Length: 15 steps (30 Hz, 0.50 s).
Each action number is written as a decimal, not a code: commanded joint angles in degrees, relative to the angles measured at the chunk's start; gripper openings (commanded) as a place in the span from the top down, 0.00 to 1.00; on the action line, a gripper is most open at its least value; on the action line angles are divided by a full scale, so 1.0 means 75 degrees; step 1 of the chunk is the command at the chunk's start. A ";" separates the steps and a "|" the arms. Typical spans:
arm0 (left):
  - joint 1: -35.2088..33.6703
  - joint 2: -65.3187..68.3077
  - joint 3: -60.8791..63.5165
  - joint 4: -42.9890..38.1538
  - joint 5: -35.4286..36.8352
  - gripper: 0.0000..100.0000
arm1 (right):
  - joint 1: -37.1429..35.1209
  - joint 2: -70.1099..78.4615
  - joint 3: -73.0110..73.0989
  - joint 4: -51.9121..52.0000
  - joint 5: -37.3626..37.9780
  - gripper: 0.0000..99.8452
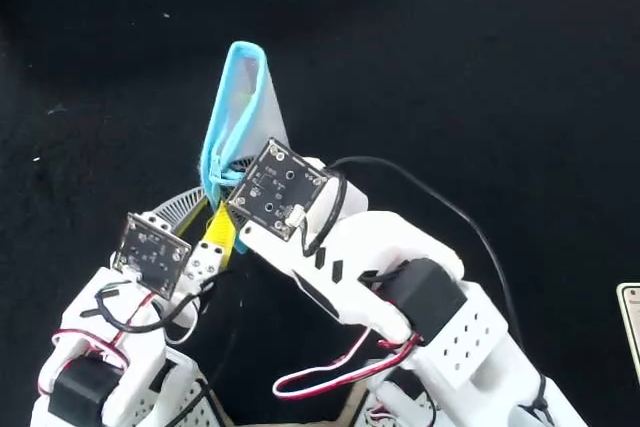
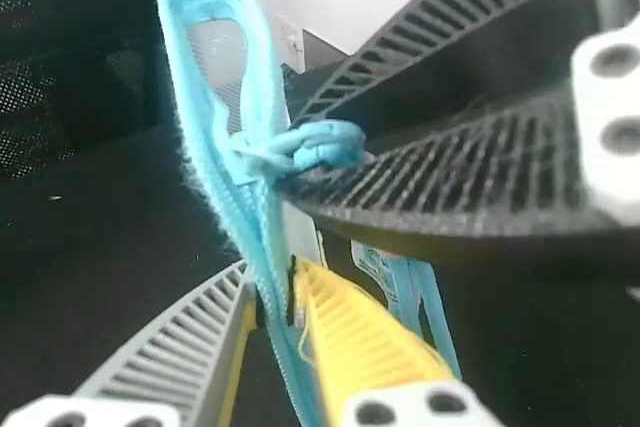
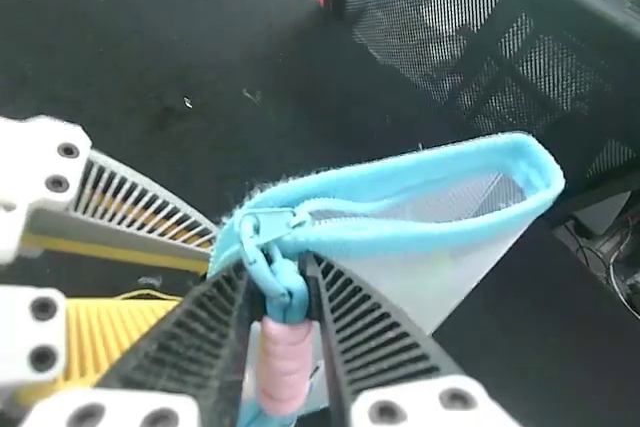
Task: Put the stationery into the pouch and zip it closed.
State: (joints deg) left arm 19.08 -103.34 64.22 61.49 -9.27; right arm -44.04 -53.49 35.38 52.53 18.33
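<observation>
Right gripper (image 3: 277, 269): black ribbed fingers (image 3: 360, 332) clenched on light-blue cord zipper pull (image 3: 281, 297). Left gripper (image 2: 272, 282): grey and yellow fingers (image 2: 350, 342) pinching the adjoining end of the raised blue-trimmed white mesh pouch (image 3: 430, 237). Zip axis runs away from both grippers; right arm holds the slider end.
</observation>
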 commanded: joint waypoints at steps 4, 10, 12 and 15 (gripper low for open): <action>0.0170 0.0023 -0.0522 0.0059 -0.0844 0.97 | 0.0023 -0.1049 -0.0416 -0.0094 -0.0094 0.99; 0.0182 0.0059 -0.0979 0.0610 -0.0926 0.97 | 0.0867 -0.1483 -0.0416 0.0293 -0.0105 0.99; 0.0193 0.0070 -0.0920 0.0633 -0.1067 0.97 | 0.1149 -0.1506 -0.0416 0.0258 -0.0387 0.99; 0.0182 0.0059 -0.0615 0.0610 -0.1289 0.97 | 0.1301 -0.1495 -0.0416 0.0258 -0.0692 0.99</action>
State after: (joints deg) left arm 20.13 -103.43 60.62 66.07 -16.84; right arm -37.45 -62.99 35.38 54.55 15.69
